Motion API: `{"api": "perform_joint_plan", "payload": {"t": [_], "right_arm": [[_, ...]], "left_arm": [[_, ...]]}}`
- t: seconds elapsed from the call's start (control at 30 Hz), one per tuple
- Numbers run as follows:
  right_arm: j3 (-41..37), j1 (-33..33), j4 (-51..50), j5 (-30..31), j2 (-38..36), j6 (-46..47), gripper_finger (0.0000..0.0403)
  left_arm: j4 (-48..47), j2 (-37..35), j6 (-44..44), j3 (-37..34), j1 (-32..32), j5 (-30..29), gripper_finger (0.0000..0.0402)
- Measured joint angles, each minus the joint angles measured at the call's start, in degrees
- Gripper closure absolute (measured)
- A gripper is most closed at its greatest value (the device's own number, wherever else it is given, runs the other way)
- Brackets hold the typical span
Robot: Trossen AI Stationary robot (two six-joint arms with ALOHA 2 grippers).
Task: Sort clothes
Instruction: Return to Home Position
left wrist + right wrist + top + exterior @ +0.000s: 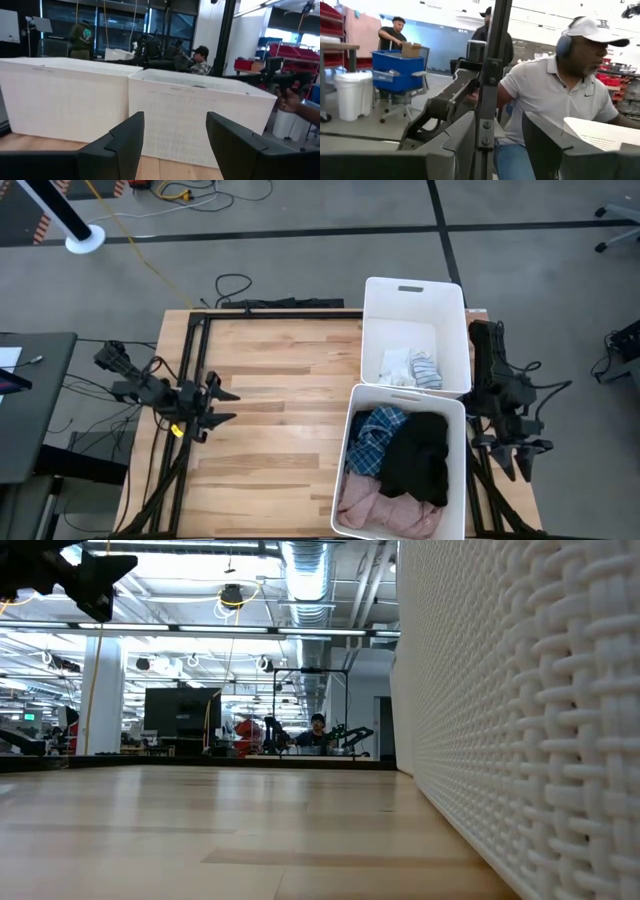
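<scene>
Left end effector held well above the left edge of the tabletop, fingers spread, gripping nothing. Right end effector off the right edge, beside the nearer bin, fingers likewise apart and empty; in its wrist view, only the room and people beyond. Black garment heaped in that nearer bin, lying over the pink one, with the blue plaid shirt just beside it toward the left wall. White and striped socks in the farther bin, bunched by the wall that meets the nearer bin. Probably all light and limp, apt to sag and trail when lifted; no stiffness to lean on, nothing fragile. Best taken by pinching a raised fold or bunched ridge from above, deep enough to catch several layers, never a flat single layer. Likely to drag neighbouring pieces out of the heap; worth lifting high to clear the rim. Socks small: easier pinched at the middle of the clump.
</scene>
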Motion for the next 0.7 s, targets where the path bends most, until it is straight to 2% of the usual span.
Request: {"api": "perform_joint_plan", "payload": {"t": [0.43,0.7], "right_arm": [[0.0,0.0,-8.61,0.0,0.04,1.76,0.0226],[0.02,0.0,-12.63,0.0,0.04,-7.33,0.0226]], "left_arm": [[-2.67,0.0,-3.53,-0.02,0.0,0.0,0.0193],[-3.53,-0.02,-1.91,-0.02,0.0,-0.03,0.0193]]}}
